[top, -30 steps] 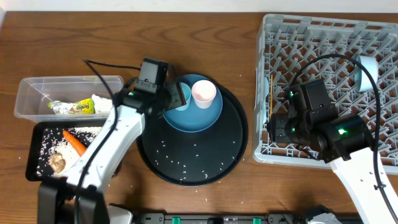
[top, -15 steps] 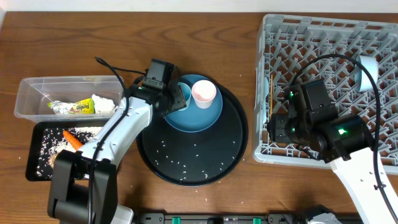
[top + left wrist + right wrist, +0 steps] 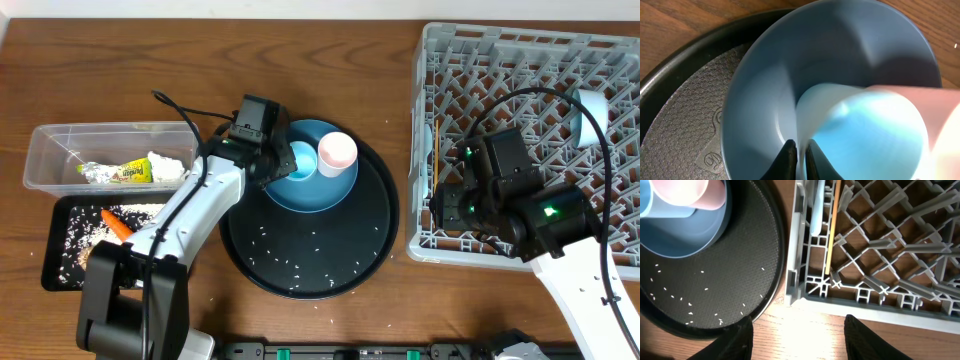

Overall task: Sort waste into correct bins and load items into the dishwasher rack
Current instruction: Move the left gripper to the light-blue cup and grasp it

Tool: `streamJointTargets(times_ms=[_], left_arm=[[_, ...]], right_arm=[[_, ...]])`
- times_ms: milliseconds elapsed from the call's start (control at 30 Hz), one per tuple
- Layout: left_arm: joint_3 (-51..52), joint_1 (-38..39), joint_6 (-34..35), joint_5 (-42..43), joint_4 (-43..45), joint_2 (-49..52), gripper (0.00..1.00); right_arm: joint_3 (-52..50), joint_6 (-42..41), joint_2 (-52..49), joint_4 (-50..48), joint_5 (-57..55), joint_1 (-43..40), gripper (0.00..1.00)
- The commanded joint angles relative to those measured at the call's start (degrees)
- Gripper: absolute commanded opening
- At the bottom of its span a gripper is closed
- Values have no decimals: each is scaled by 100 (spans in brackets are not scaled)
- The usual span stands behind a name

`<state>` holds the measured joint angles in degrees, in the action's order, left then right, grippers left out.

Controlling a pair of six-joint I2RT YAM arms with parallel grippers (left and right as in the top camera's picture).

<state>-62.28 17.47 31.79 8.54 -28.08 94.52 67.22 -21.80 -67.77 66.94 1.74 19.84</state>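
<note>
Chopstick [image 3: 832, 225] in rack [image 3: 520, 32], left tool [image 3: 800, 150] pinching light blue cup [image 3: 865, 140], right tool [image 3: 797, 337] spread

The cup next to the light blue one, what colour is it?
The cup is pink, clearest in the wrist views.

Brown wooden table [image 3: 120, 60], its grain running left to right, fills almost the whole overhead view. Along its far edge and far left corner runs a narrow pale strip [image 3: 200, 8], too thin to tell wall from floor. Light is soft and even, with a bright sheen [image 3: 805, 330] on the wood toward the near edge.
</note>
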Motion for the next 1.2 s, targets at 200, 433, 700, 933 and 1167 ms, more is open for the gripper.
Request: streamJointTargets(times_ms=[200, 433, 700, 933, 1167], left_arm=[[33, -11, -4, -328, -26, 44, 6], [7, -103, -2, -319, -94, -39, 6], [-48, -146, -151, -319, -262, -975, 6], [-48, -249, -114, -197, -942, -2009, 6], [-48, -664, -1399, 2439, -1578, -2614, 6]], right_arm=[[22, 92, -11, 17, 17, 48, 54], [22, 92, -11, 17, 20, 48, 53], [22, 87, -11, 15, 22, 48, 52], [22, 164, -11, 20, 105, 48, 37], [22, 1906, -11, -400, 2931, -15, 50]])
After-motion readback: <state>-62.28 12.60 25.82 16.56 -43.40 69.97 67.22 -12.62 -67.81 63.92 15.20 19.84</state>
